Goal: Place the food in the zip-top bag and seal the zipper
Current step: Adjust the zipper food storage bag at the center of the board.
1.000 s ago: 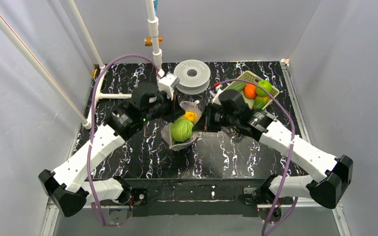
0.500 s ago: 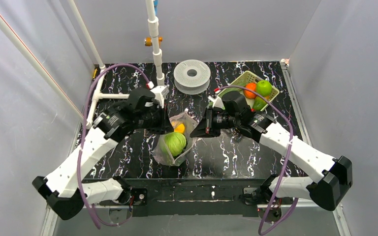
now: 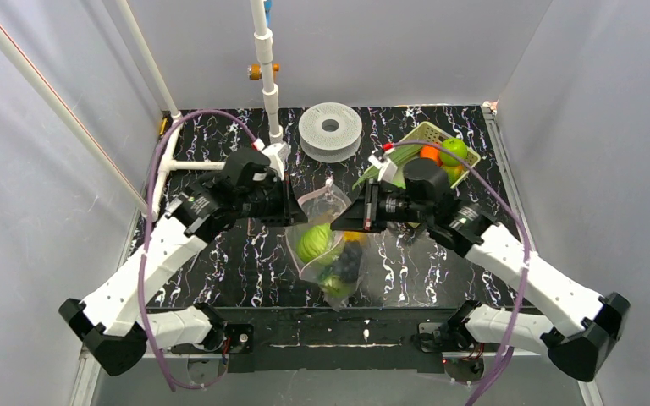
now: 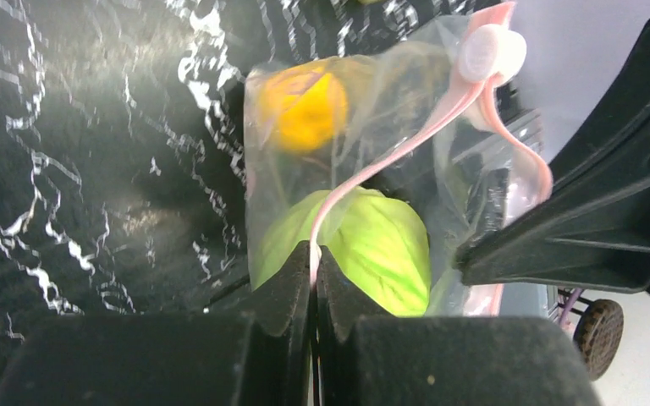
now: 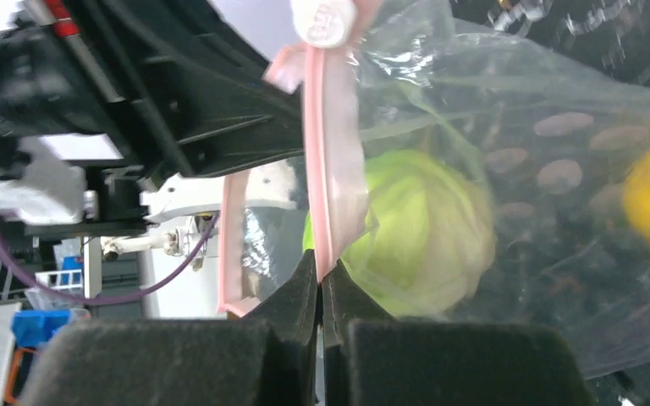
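The zip-top bag (image 3: 330,249) hangs between my two grippers, above the table's middle. Inside it are a pale green round head (image 3: 311,243), a bunch of dark purple grapes (image 3: 349,258), a yellow piece (image 4: 305,106) and a small green piece (image 3: 334,286). My left gripper (image 4: 313,262) is shut on the pink zipper (image 4: 389,156) at the bag's left end. My right gripper (image 5: 320,275) is shut on the zipper (image 5: 326,169) at the right end. The pale slider (image 4: 491,51) sits on the strip between them. A long pale-green stalk (image 3: 374,172) lies behind my right wrist, outside the bag.
The yellow-green basket (image 3: 430,129) stands at the back right with an orange ball (image 3: 427,154) and a green apple (image 3: 455,150). A white spool (image 3: 330,128) lies at the back centre. White pipes (image 3: 184,165) stand at the back left.
The right gripper has risen and both have come nearer, lifting the bag off the table. The bag now hangs stretched between them and the food has slid to its bottom.
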You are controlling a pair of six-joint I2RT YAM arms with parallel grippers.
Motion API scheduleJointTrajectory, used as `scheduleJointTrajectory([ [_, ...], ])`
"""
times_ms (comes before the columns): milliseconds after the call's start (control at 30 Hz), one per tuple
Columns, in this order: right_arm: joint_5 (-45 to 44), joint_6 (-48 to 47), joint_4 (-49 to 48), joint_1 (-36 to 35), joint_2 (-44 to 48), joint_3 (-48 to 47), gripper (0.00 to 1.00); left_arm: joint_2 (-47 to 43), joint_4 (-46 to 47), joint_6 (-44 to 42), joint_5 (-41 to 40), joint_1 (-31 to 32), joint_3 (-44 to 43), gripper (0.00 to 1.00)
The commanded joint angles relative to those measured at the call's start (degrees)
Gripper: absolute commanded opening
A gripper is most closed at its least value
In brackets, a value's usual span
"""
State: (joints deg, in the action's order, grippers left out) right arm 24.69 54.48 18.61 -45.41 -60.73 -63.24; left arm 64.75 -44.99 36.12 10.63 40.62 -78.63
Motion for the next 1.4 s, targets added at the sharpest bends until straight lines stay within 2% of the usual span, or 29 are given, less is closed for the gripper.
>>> scheduleJointTrajectory([
  [0, 2.11, 3.76, -6.14, -0.07, -4.24, 3.93, 0.01, 1.28, -0.25, 2.89, 0.82, 0.07, 2.55, 0.00],
  [167, -0.21, 0.21, -0.64, -0.33, -3.07, -4.81, 0.01, 1.81, 4.30, 5.40, 5.76, 0.04, -4.83, 0.00],
  [267, -0.72, -1.11, 1.34, -0.32, -2.14, -9.05, 0.01, 1.21, 8.24, 6.69, 6.80, 0.07, -4.79, 0.00],
  [533, -1.28, 2.68, -4.44, -0.12, -3.20, 0.58, 0.01, -0.63, 8.13, 7.39, 2.04, 0.01, 5.20, 0.00],
  [633, 0.37, 4.60, -6.99, -0.20, -4.77, 0.98, 0.01, 0.00, 8.78, 7.23, 3.15, 0.06, 3.88, 0.00],
  [800, 0.10, 4.19, -6.44, -0.30, -5.57, -4.69, 0.01, 2.11, 10.02, 6.56, 7.85, 0.07, -1.45, 0.01],
  [1033, -0.17, 9.32, -9.80, -0.24, -5.19, -2.21, 0.01, -1.52, 11.90, 5.22, 9.57, 0.13, 3.29, 0.40],
  [1200, -3.82, 14.72, -11.10, -0.29, -3.24, 0.53, 0.01, -4.75, 12.17, -1.58, 8.87, 2.60, 5.61, 0.62],
  [1300, -5.65, 16.79, -8.93, -0.34, -3.42, -0.79, 0.01, -5.59, 11.42, -5.50, 4.70, 5.84, 6.32, 0.67],
  [1367, -5.87, 18.27, -8.58, -0.40, -3.76, -1.24, 0.01, -4.93, 10.23, -8.12, -1.60, 9.58, 5.64, 0.69],
])
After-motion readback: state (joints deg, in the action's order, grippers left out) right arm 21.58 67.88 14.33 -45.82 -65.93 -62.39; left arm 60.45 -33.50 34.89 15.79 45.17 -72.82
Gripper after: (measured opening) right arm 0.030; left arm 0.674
